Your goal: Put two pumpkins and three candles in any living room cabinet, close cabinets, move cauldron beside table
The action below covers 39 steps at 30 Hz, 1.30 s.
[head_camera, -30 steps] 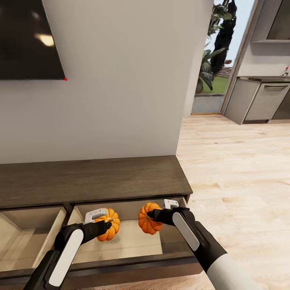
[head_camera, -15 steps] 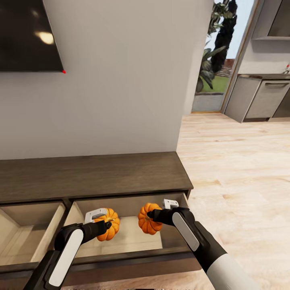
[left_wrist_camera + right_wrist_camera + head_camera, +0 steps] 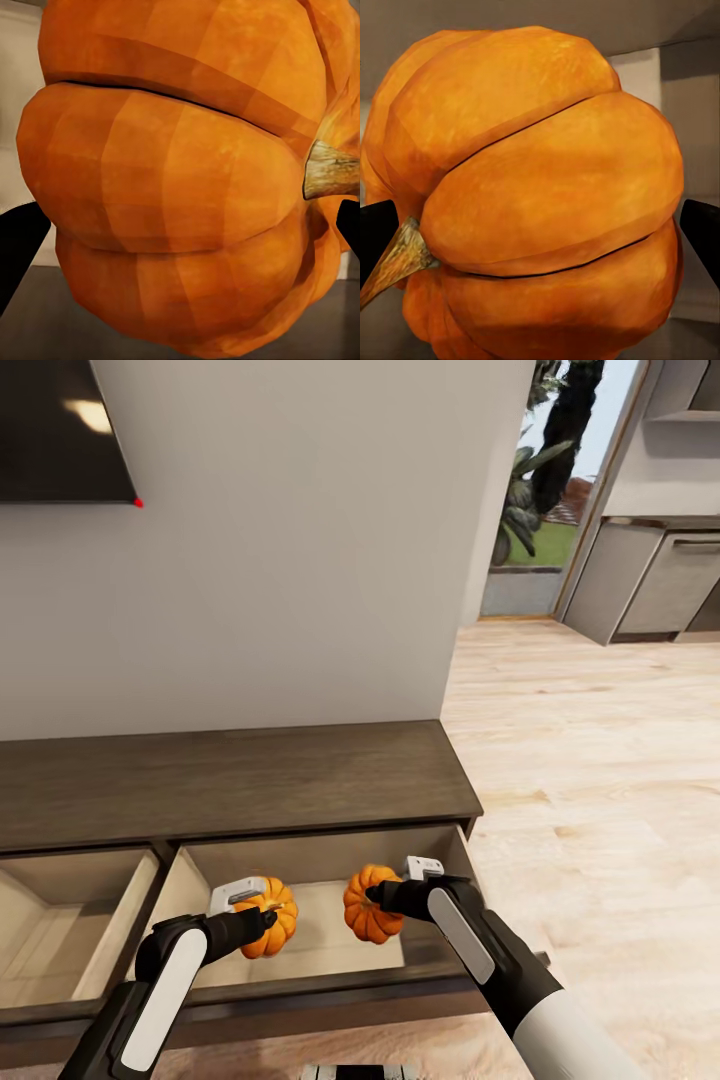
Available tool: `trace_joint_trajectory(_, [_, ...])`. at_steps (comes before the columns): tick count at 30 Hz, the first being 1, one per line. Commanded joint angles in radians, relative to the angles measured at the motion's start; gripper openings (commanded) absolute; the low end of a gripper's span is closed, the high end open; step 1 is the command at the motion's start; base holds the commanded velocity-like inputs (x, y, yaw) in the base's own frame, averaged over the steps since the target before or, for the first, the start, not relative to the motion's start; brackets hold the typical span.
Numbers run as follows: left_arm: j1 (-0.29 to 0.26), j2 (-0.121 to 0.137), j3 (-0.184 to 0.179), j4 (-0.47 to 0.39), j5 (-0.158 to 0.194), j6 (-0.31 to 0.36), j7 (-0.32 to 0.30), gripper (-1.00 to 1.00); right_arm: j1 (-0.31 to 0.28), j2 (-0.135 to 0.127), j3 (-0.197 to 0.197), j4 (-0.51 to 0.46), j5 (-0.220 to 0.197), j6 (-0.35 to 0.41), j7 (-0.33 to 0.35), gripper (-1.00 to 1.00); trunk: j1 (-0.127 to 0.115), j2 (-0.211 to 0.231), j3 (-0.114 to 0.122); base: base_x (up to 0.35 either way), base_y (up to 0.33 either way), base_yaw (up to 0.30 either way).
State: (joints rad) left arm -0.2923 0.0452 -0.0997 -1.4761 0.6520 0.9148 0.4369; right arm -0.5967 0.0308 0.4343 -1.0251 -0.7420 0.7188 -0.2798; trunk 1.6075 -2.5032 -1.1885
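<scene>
The left gripper [image 3: 268,916] pinches the left pumpkin [image 3: 270,917], and the right gripper [image 3: 375,895] pinches the right pumpkin [image 3: 368,905]. Both pumpkins hang above the pale floor of the right drawer [image 3: 300,950], which stands pulled open from the cabinet [image 3: 230,780]. The two pumpkins sit side by side, near each other but apart, each at the tip of its own arm, with the arms coming in from the near side of the drawer.

In the left wrist view the left pumpkin [image 3: 187,180] lies between the dark fingers [image 3: 19,244], one at each edge of the picture; its tan stem [image 3: 330,171] points sideways toward one finger. In the right wrist view the right pumpkin [image 3: 532,202] is likewise clamped between the dark fingers [image 3: 701,236], and its stem [image 3: 394,259] points toward the other finger.

The left drawer [image 3: 60,920] is also open, its pale inside showing. The cabinet stands against a grey wall [image 3: 300,560], under the corner of a dark screen [image 3: 55,430] with a small red light at its lower corner. To the right runs a light wood floor [image 3: 600,780] toward a doorway with plants [image 3: 530,490] and grey kitchen units [image 3: 660,585].

No writing or brand can be read on anything.
</scene>
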Motion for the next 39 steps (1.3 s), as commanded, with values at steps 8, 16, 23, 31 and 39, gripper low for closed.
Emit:
trace_joint_trajectory(8, [-0.001,0.001,-0.002,-0.001,0.011,0.001,0.002,-1.0,0.0,0.0,0.001,-0.001,-0.011,0.001,-0.01,-1.0,0.0,-0.001,-0.005,0.0,0.0,0.0])
trace_joint_trajectory(16, [-0.001,0.001,-0.003,-0.001,0.011,0.001,0.001,-1.0,-0.001,0.0,0.001,-0.003,-0.011,0.001,-0.01,-1.0,0.0,-0.001,-0.005,0.075,0.0,0.0])
trace_joint_trajectory(23, [-0.001,0.001,-0.002,-0.001,0.011,0.001,0.001,-1.0,0.0,0.0,0.001,-0.003,-0.011,0.001,-0.01,-1.0,0.0,-0.001,-0.005,0.05,0.0,0.0])
trace_joint_trajectory(31, [-0.001,0.001,-0.003,-0.002,0.01,0.0,0.003,-1.0,-0.001,0.0,0.001,-0.001,-0.01,-0.001,-0.01,-1.0,0.002,-0.002,-0.02,0.002,0.0,0.0])
trace_joint_trajectory(39, [-0.001,0.001,-0.003,-0.005,0.009,0.0,0.009,-1.0,-0.001,0.0,0.003,-0.002,-0.01,-0.07,-0.01,-1.0,0.006,-0.003,-0.051,0.0,0.0,0.0])
